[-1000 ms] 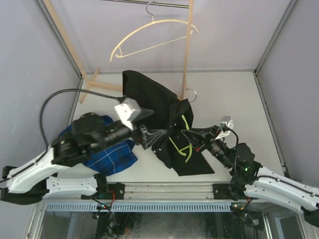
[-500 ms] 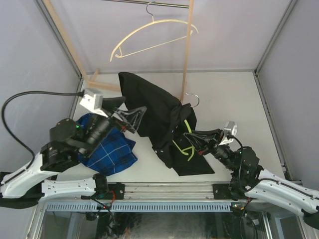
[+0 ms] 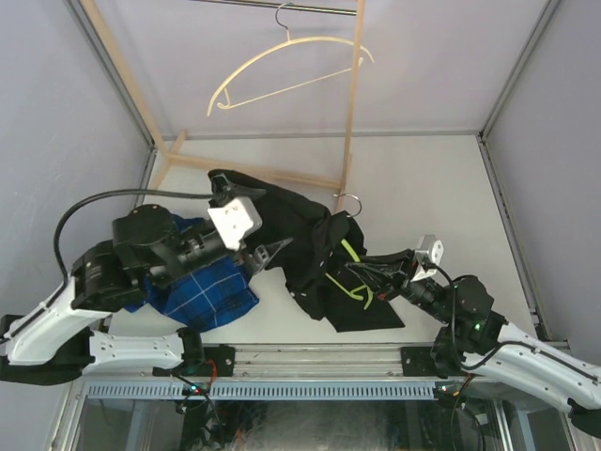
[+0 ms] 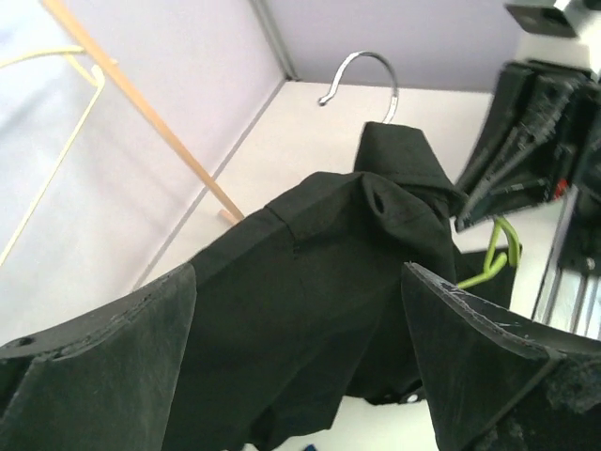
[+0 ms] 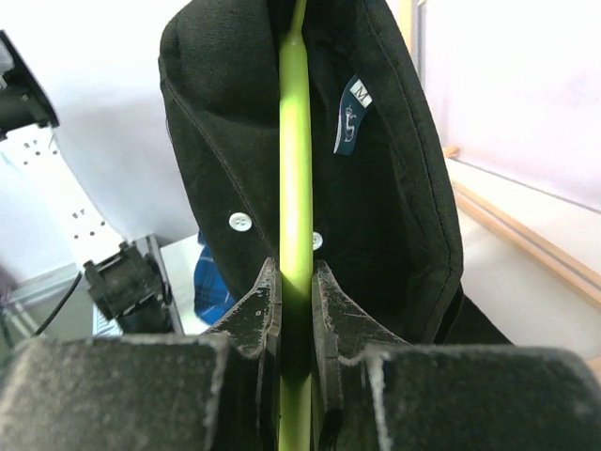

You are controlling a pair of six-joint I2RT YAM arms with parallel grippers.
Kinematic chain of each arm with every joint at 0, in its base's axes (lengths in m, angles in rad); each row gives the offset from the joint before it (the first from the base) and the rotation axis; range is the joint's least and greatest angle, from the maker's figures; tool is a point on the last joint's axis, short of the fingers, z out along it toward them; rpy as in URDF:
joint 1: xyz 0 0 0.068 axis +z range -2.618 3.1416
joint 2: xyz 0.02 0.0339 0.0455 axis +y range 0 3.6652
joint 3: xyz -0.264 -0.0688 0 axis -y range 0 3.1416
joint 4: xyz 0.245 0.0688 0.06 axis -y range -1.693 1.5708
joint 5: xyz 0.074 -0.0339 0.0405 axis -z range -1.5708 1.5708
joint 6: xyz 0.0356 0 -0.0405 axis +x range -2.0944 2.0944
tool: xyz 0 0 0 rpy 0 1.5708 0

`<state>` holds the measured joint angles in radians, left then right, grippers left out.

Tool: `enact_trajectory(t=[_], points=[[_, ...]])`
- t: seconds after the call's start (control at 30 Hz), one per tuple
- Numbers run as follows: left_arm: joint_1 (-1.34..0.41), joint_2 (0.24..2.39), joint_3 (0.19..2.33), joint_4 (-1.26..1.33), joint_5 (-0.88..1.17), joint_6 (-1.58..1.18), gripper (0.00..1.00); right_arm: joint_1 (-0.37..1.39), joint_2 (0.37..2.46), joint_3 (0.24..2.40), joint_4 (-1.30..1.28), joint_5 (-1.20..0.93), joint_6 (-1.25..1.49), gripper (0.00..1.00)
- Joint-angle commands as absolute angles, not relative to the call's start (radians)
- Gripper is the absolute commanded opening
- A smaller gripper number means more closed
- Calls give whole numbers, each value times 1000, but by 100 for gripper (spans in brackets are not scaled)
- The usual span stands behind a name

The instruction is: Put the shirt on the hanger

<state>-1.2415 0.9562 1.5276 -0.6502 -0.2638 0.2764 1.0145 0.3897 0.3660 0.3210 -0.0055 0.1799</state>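
The black shirt [image 3: 296, 221] hangs draped over the lime-green hanger [image 3: 351, 256], whose metal hook [image 3: 346, 198] sticks out above the collar. In the right wrist view the shirt [image 5: 394, 188] wraps round the hanger's green bar [image 5: 294, 141], showing a size label and pale buttons. My right gripper [image 5: 295, 271] is shut on that bar and holds the hanger up off the table [image 3: 441, 188]. My left gripper [image 3: 270, 250] stands wide open over the left part of the shirt. In its own view the shirt [image 4: 310, 282] fills the space beyond its fingers [image 4: 103, 376]; nothing is gripped.
A blue plaid shirt [image 3: 211, 291] lies crumpled on the table under my left arm. A cream hanger [image 3: 282, 66] hangs from the rail at the back. The wooden rack's post [image 3: 353, 103] stands right behind the hook, its foot bar [image 3: 254, 171] along the table.
My left gripper drew back left, then came back toward the shirt. The shirt's far edge sagged lower. The right gripper kept its grip on the hanger.
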Motion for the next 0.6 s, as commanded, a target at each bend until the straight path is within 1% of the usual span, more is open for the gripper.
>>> enact_trajectory(t=[0.0,0.1,0.17,0.37,0.57], points=[[-1241,939,1591,-808,-60,437,92,1008,365,459,291,-120,151,0],[-1243,926,1569,-809,24,430,92,1009,357,470,249,-133,157,0],[-1243,919,1551,-804,36,422,92,1008,351,471,237,-139,159,0],[-1244,941,1528,-819,1,432,87,1009,372,489,212,-201,160,0],[-1244,994,1519,-849,-17,458,80,1011,390,503,227,-246,170,0]])
